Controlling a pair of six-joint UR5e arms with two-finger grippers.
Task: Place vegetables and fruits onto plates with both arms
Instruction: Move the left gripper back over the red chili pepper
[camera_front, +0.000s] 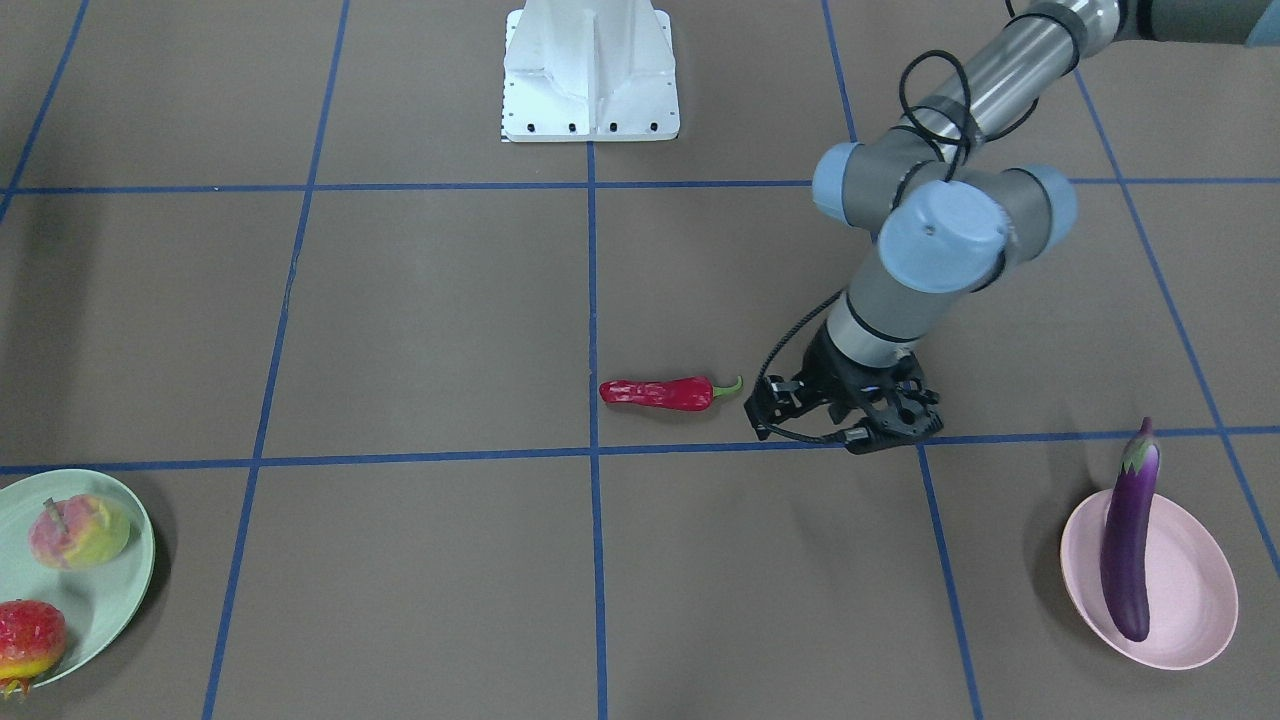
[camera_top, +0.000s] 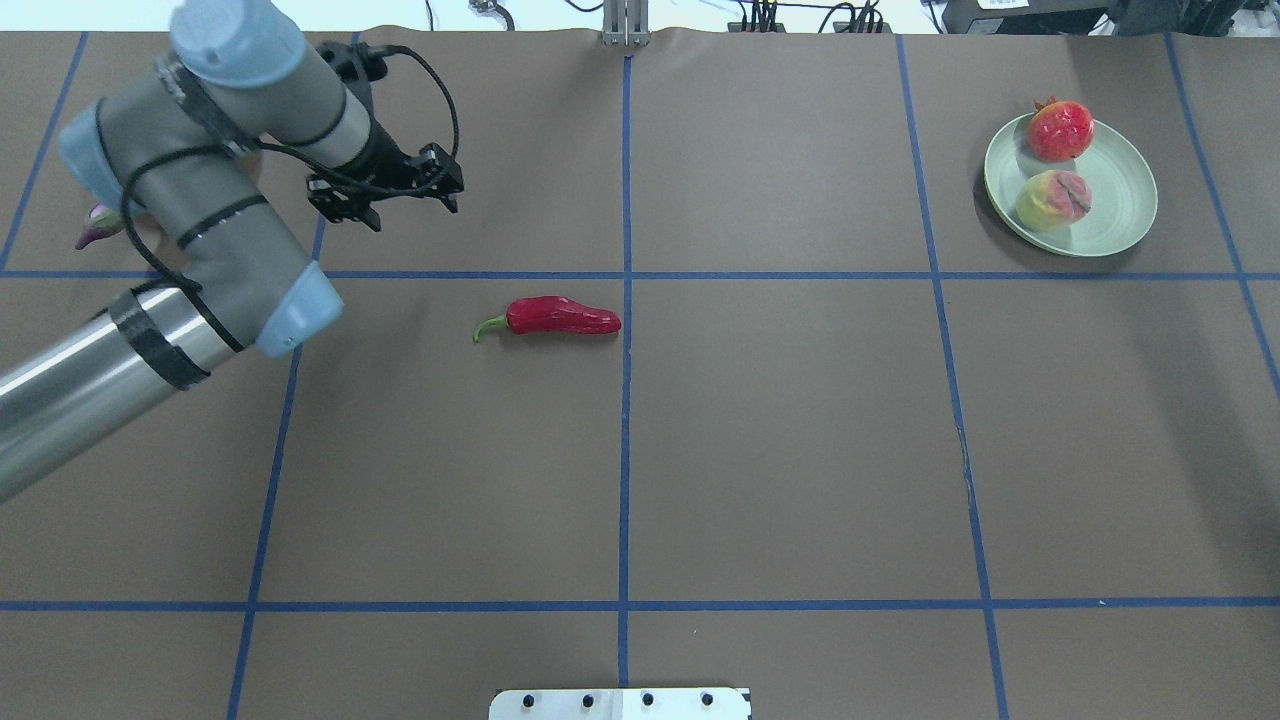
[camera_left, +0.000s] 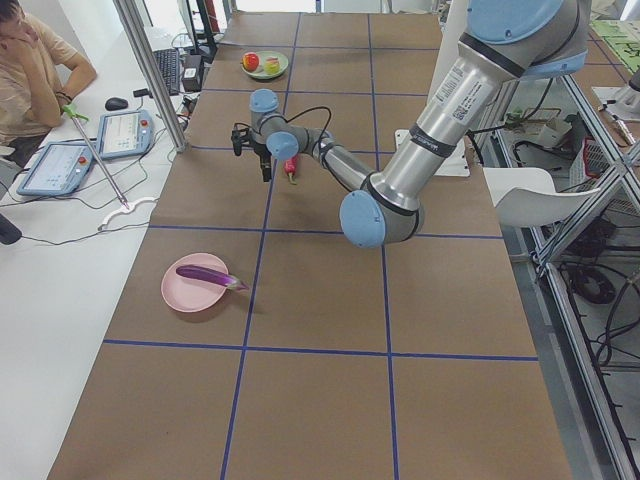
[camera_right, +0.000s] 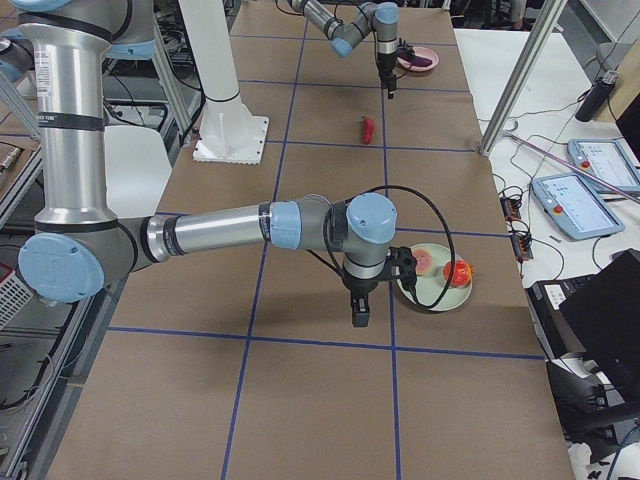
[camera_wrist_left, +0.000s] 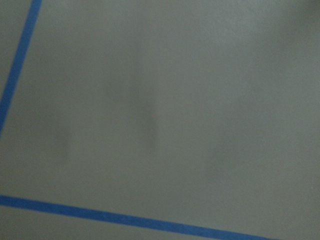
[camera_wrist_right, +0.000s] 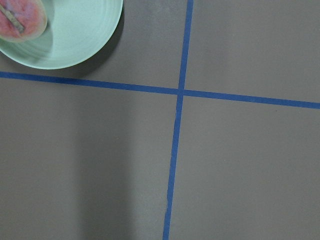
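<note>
- Overhead exterior shows left end effector released, empty, near chili pepper; right end effector: cannot tell.
- Straddle pepper's thick middle crosswise before closing.

Even, diffuse light covers the bench; shadows lie soft beside the green plate. The left wrist view is blurred and washed out, the others sharp. Glare streaks the left arm's silver tube.
</note>
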